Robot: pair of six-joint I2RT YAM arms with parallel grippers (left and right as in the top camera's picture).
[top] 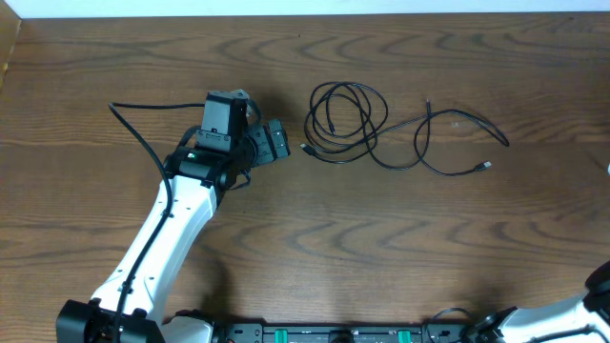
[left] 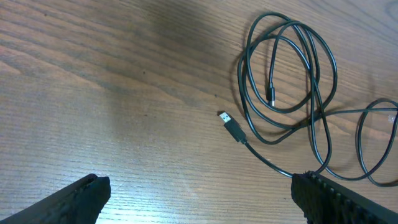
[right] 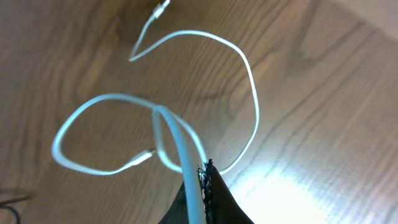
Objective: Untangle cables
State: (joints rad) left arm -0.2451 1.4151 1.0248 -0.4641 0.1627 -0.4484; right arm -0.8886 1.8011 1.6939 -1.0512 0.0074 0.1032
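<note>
Jaws of left gripper (left: 200, 183) spread wide, one dark fingertip at each lower corner of the wrist view, aimed at black cables (top: 348, 119) lying just beside it on the table (top: 114, 57). Nearest end is a USB plug (left: 231, 127), metal tip pointing up-left in the wrist view, clear of both fingers.

Past it the cords are thin and glossy, wound in a loose coil of overlapping rings. A second small plug (left: 271, 96) lies inside the coil, near upright in frame. From the coil, strands run rightward in one open loop, so the tangle's long axis goes left to right. Number of separate cords: cannot tell.

Right gripper (right: 205, 180) closed on white cable (right: 186, 143); only a dark wedge of finger shows at the bottom edge. Cable blurred and close to the lens, hanging over the wood in two slack loops, one plug end at the top. Right arm (top: 581, 310) barely enters the overhead corner, its gripper cut off.
</note>
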